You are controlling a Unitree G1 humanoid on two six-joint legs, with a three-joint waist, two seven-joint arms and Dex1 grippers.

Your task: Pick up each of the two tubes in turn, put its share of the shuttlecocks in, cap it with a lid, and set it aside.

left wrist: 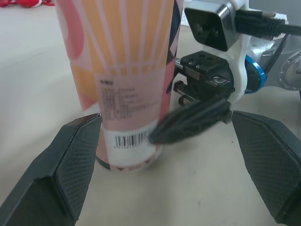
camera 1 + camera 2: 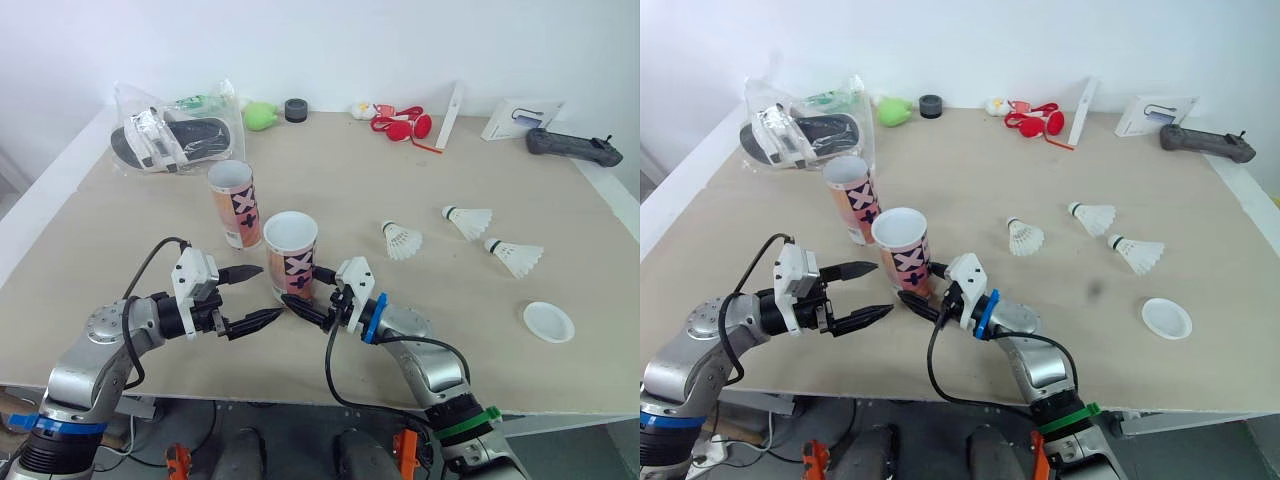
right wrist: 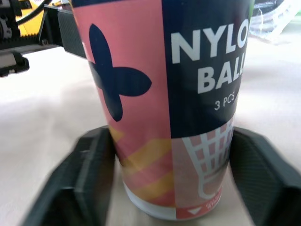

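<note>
Two pink-and-navy tubes stand upright on the table, the capped near tube (image 2: 291, 252) and the uncapped far tube (image 2: 235, 202) behind it to the left. My right gripper (image 2: 300, 288) holds the near tube's lower part, its fingers (image 3: 89, 174) pressed on both sides. My left gripper (image 2: 270, 292) is open just left of that tube, not touching it, its fingers (image 1: 70, 160) spread wide. Three white shuttlecocks (image 2: 402, 240) (image 2: 468, 220) (image 2: 515, 257) lie to the right. A white lid (image 2: 548, 321) rests at the right front.
A plastic bag of items (image 2: 175, 135) lies at the back left. Along the far edge are a green object (image 2: 260, 115), a black roll (image 2: 295, 109), a red item (image 2: 403, 123), a white booklet (image 2: 520, 117) and a black controller (image 2: 573, 146).
</note>
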